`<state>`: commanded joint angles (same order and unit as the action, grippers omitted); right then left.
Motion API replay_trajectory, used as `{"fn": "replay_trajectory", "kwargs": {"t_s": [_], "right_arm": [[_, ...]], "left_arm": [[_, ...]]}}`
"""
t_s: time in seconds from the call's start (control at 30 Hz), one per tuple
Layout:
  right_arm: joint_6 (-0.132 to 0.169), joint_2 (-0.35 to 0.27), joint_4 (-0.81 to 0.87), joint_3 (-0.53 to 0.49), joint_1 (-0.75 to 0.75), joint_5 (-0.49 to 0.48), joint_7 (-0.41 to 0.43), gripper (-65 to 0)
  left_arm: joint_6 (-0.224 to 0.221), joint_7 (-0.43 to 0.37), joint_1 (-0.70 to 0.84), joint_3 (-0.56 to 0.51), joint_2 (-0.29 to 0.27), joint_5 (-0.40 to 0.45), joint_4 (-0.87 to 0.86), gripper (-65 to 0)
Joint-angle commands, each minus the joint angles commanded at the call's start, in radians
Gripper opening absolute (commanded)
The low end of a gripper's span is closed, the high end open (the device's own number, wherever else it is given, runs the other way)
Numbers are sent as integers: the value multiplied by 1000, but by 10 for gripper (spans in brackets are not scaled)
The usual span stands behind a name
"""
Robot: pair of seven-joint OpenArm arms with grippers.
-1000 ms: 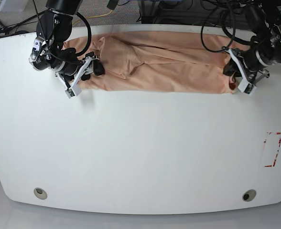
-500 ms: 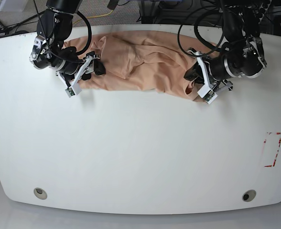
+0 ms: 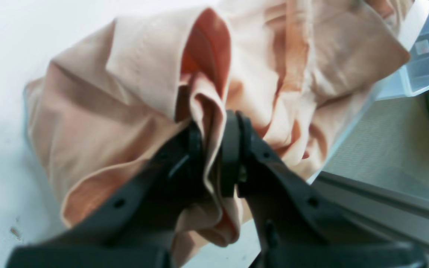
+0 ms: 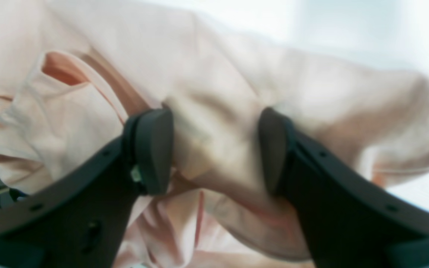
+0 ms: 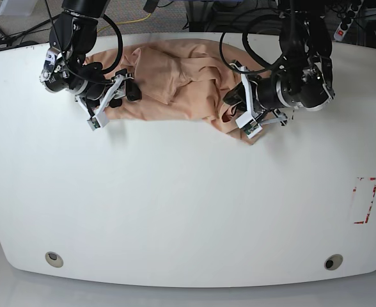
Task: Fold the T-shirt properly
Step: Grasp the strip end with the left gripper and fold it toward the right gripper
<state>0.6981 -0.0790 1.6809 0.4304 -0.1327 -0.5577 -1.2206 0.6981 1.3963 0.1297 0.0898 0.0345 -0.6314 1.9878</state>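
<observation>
A: Roughly where are we?
B: Partway; T-shirt (image 5: 175, 77) bunched at desk (image 5: 175, 211) far edge; left gripper (image 3: 214, 149) jaws clamped on cloth, right gripper (image 4: 214, 149) jaws apart astride cloth; neat folds remain

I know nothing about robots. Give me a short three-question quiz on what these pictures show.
1. True or false: the left gripper is shut on the T-shirt.
2. The right gripper is: A) open, its jaws either side of a hump of cloth; B) clamped on a cup; C) out of view.
3. Fill in: the T-shirt lies on a ____ table.

Key: 1 true; 2 A; 3 white.
</observation>
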Motion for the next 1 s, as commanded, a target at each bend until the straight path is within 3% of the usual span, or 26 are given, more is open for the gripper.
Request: {"fn": "replay_trajectory", "kwargs": {"t_s": [0.2,0.37,0.57,0.67,0.73,0.9,1.0], "right_arm": [[0,-6,2,0,3,0,0,-308],[0,-3,2,0,3,0,0,-308],[0,-2,2,0,5,0,0,-308],[0,-6,3,0,3,-8,0,-308],[0,-6,34,0,3,-2,0,-308],[0,-3,106,0,-2,0,-8,-308],[0,-3,112,0,-3,0,-8,-308]], "left_arm": [[0,0,21,2,49,-3,3,-589],[0,0,23,2,51,-3,3,-396],[0,0,14,-66,44,-3,3,-293],[0,0,-18,-146,25,-12,6,-283],[0,0,-32,-144,18,-32,18,-283],[0,0,-52,-9,23,-74,20,-283],[0,0,-52,75,71,-63,14,-283]]}}
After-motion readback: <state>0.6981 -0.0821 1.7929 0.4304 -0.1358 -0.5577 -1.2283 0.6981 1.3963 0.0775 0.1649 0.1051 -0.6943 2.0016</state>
